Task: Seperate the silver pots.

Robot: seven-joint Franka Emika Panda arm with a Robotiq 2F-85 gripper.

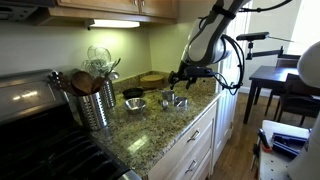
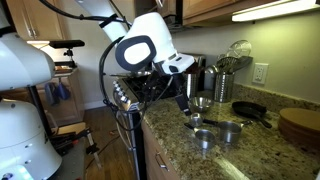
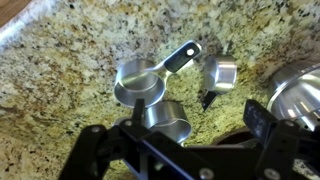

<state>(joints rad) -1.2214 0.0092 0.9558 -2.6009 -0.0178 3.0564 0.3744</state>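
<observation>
Several small silver pots lie close together on the granite counter [image 3: 60, 90]. In the wrist view a handled pot [image 3: 140, 80] sits at centre, a second small pot [image 3: 220, 72] to its right, and a third [image 3: 165, 118] just below, near one finger. A larger silver bowl [image 3: 300, 95] is at the right edge. My gripper [image 3: 198, 118] hangs open above them and holds nothing. In both exterior views the gripper [image 1: 183, 75] [image 2: 186, 97] hovers over the pots [image 1: 167, 98] [image 2: 228, 130].
A tall steel canister of wooden utensils [image 1: 95, 102] [image 2: 222, 85] stands on the counter. A dark pan [image 1: 133, 93] [image 2: 250, 110] lies near the pots. A round wooden board [image 2: 300, 125] lies at the side. A stove [image 1: 40, 120] adjoins the counter.
</observation>
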